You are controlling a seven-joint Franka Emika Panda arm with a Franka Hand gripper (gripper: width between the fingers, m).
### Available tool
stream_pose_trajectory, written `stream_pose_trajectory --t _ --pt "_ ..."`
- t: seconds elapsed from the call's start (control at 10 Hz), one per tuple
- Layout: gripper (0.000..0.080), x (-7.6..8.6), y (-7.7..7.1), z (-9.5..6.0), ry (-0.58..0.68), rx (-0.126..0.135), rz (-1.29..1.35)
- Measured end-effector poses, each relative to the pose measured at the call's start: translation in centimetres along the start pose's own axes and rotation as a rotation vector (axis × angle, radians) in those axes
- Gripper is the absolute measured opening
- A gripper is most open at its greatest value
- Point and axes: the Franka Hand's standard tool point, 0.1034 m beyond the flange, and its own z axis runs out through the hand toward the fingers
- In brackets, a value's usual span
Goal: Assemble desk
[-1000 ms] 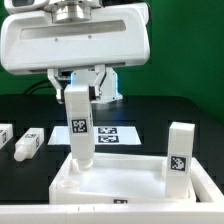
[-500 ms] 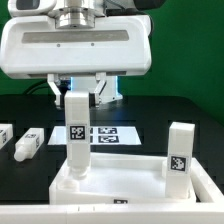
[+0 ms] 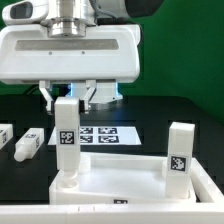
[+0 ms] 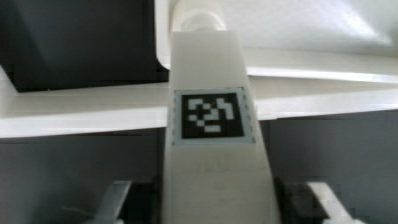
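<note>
My gripper [image 3: 66, 98] is shut on the top of a white desk leg [image 3: 66, 150] and holds it upright. The leg's foot is at the near corner of the white rimmed desk panel [image 3: 125, 186] on the exterior view's left. I cannot tell whether it sits in the socket. In the wrist view the gripper [image 4: 217, 200] has the tagged leg [image 4: 214, 90] running between its fingers, down toward the panel [image 4: 80, 105]. A second leg [image 3: 180, 160] stands upright at the panel's corner on the exterior view's right.
Two loose white legs lie on the black table at the exterior view's left: one [image 3: 28, 144] nearer the panel, one [image 3: 3, 136] cut by the frame edge. The marker board [image 3: 110, 133] lies behind the panel.
The gripper and the held leg have moved toward the exterior view's left and lower in the frame, a short way, at the panel's near left corner. The other parts have not moved.
</note>
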Motion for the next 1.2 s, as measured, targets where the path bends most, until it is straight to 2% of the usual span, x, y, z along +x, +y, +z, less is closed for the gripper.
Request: stream_pose_trajectory --t 0.2,0.6,0.8,1.1,1.2 --pt "0.0284 0.2 0.2 0.7 0.009 -0.007 0.001" --pt "0.0284 -0.7 0.1 1.8 -0.002 -0.011 0.001" --pt "0.0284 -1.1 0.5 1.8 0.023 -0.029 0.0" --pt "0.0285 -1.2 0.4 1.9 0.016 -0.026 0.002" --pt "0.0468 -1.3 0.0 2.0 -0.02 -0.008 0.01"
